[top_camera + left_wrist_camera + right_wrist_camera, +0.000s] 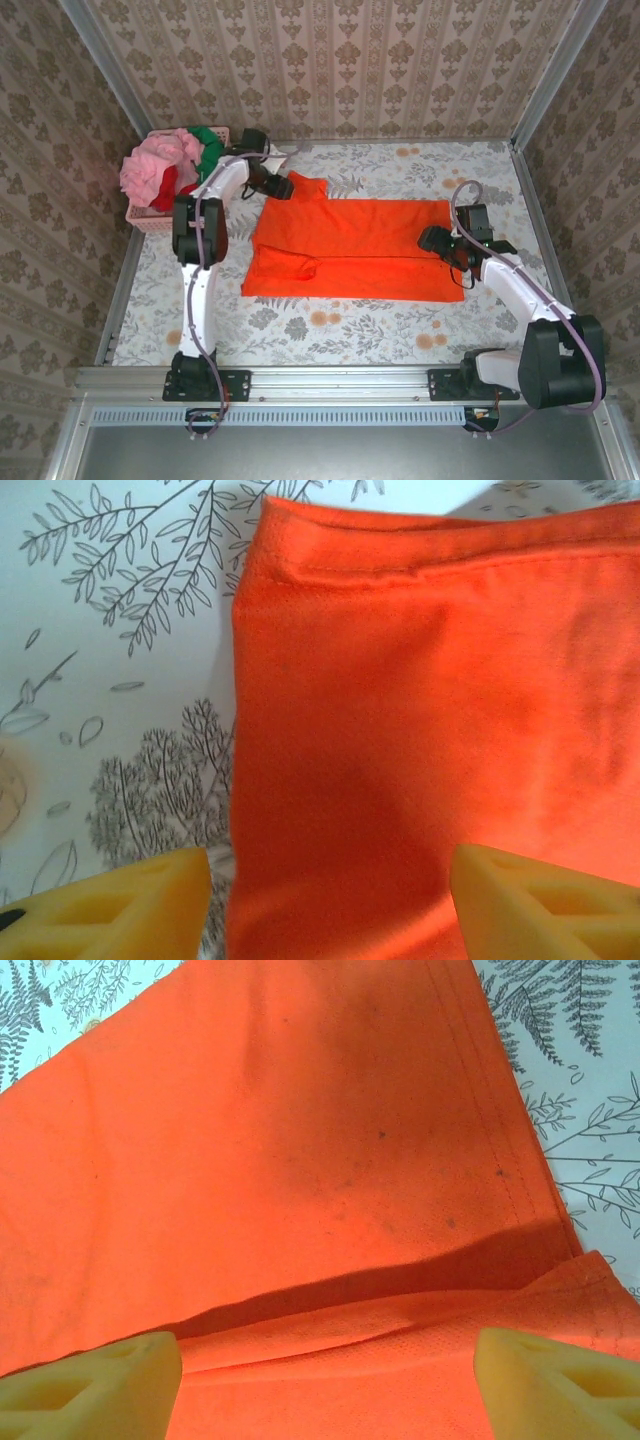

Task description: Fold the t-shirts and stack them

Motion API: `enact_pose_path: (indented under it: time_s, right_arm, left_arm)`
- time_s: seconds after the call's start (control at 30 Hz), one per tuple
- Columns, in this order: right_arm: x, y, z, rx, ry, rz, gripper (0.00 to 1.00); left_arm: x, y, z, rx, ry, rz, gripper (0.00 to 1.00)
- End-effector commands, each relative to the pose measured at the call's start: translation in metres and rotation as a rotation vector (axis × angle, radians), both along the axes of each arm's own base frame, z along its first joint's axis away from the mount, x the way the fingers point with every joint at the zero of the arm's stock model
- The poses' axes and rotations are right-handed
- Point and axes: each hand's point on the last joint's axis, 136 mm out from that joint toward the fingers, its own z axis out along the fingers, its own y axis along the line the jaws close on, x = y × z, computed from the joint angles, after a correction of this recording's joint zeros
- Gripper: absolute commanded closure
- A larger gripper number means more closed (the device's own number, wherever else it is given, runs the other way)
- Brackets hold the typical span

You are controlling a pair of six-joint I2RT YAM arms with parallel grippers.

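At ten o'clock on the table [350, 330], the basket [150, 222] holds the pink shirt [155, 165], the red shirt [165, 190] and the green shirt [208, 140] in a heap. The orange shirt [350, 245] lies flat at the table's middle, part-folded, with a fold line running along its length.

The left gripper [278, 186] hovers at this shirt's eleven o'clock corner. Its wrist view shows the yellow fingers [150, 900] apart, straddling the cloth's side edge and clamping nothing. The right gripper [440, 242] sits at the shirt's three o'clock edge, its fingers [100, 1380] likewise apart above a doubled layer.

The likely risks are these. The left jaws, set half over bare table, may close on only the very edge and let it slip. The right may catch one layer of two, so a lift would peel the fold open. Uneven lifts would skew the shirt.
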Motion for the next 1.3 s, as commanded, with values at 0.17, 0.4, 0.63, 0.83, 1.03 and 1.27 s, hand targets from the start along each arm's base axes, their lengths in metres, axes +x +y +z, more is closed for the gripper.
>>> enact_pose_path:
  time_s: [0.17,0.4,0.63,0.83,1.03,1.27]
  right_arm:
    - [-0.007,-0.003,0.004,-0.016,-0.015,0.000,0.22]
    - [-0.004,-0.005,0.005,-0.024,-0.025,-0.003,0.22]
    - [0.026,-0.021,0.009,-0.082,-0.032,-0.050,0.23]
    - [0.080,-0.055,-0.010,-0.143,0.065,-0.121,0.33]
    - [0.131,-0.065,-0.026,-0.108,0.101,-0.132,0.48]
    - [0.172,-0.069,-0.048,-0.065,0.138,-0.140,0.56]
  left_arm:
    - [-0.013,0.003,-0.014,0.082,0.135,-0.084,0.45]
    - [-0.016,0.005,-0.017,0.093,0.148,-0.083,0.78]
    - [-0.012,0.005,-0.013,0.090,0.125,-0.069,1.00]
    - [-0.008,0.004,-0.008,0.080,0.099,-0.063,1.00]
    - [-0.008,0.000,-0.005,0.052,0.098,-0.072,1.00]
    - [-0.004,-0.004,0.000,0.022,0.081,-0.066,1.00]
